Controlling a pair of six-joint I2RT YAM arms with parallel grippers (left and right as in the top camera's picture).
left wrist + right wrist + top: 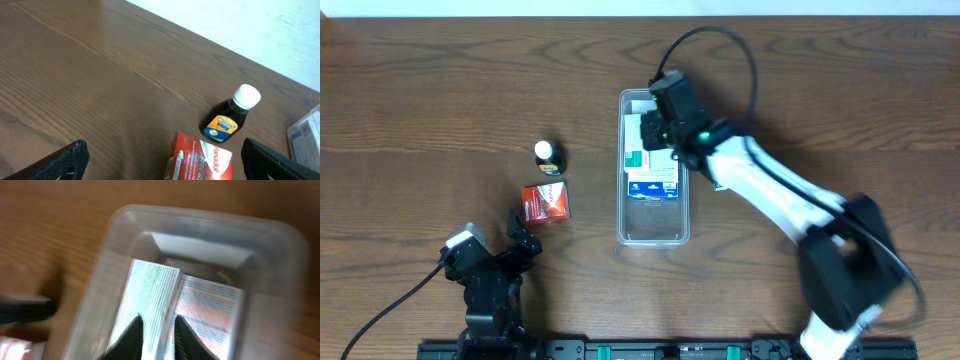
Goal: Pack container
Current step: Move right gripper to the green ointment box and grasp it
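The clear plastic container [654,238] lies lengthwise at the table's middle. It holds a green and white box [634,152] and a blue and white box [655,182]. My right gripper [658,130] is above its far end. In the right wrist view the fingers [157,325] are nearly together, holding nothing, above the green and white box [147,287] beside an orange and white box [210,305], within the container's rim [200,217]. My left gripper [525,232] is open and empty, just short of a red Panadol box [546,203].
A small dark bottle with a white cap [549,157] lies just beyond the red box; it also shows in the left wrist view [231,116], past the red box [205,162] that sits between my open left fingers [165,155]. The table's far edge meets a pale wall.
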